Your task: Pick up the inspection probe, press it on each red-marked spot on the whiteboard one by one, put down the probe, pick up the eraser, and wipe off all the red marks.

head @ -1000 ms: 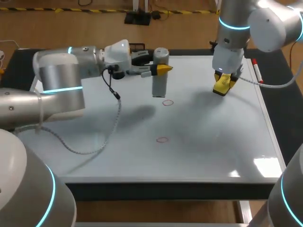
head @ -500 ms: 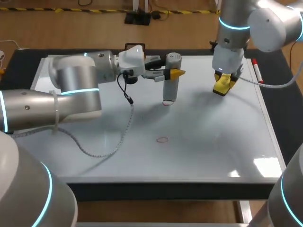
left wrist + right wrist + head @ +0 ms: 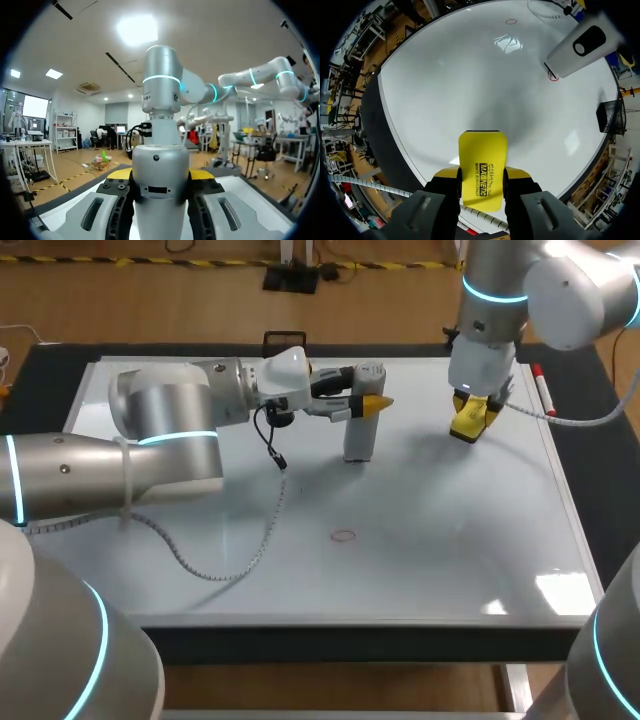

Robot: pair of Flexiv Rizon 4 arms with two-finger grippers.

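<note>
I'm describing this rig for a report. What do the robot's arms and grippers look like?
Both the left arm and right arm are rounded, silver-grey tubes with glowing cyan rings at the joints. The left gripper and right gripper have dark fingers with yellow tips. A grey braided cable hangs off the left arm.

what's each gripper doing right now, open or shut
Left gripper: shut on the probe.
Right gripper: shut on the eraser.
</note>
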